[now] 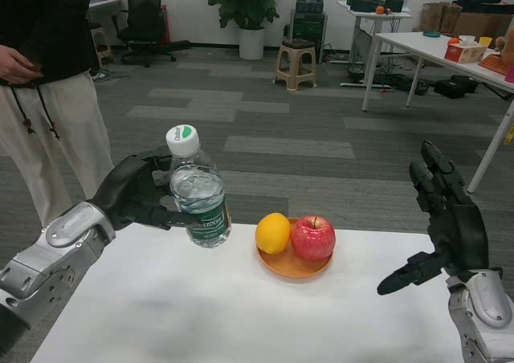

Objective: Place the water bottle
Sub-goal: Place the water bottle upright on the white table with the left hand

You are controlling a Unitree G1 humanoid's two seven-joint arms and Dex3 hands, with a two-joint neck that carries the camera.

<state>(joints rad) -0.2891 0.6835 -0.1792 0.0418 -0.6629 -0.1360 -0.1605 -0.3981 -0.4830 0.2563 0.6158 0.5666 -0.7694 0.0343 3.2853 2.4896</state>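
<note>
My left hand [140,194] grips a clear water bottle [197,196] with a white cap and green label, holding it tilted slightly left above the far left part of the white table [201,307]. Its base hangs near the table's far edge. Over the table's right side my right hand [442,222] stays raised, fingers spread, holding nothing.
An orange plate [293,264] with a lemon [273,233] and a red apple [312,237] sits just right of the bottle. A person [44,82] in a black top and light trousers stands at the far left. Beyond are a stool [294,64], tables and a plant.
</note>
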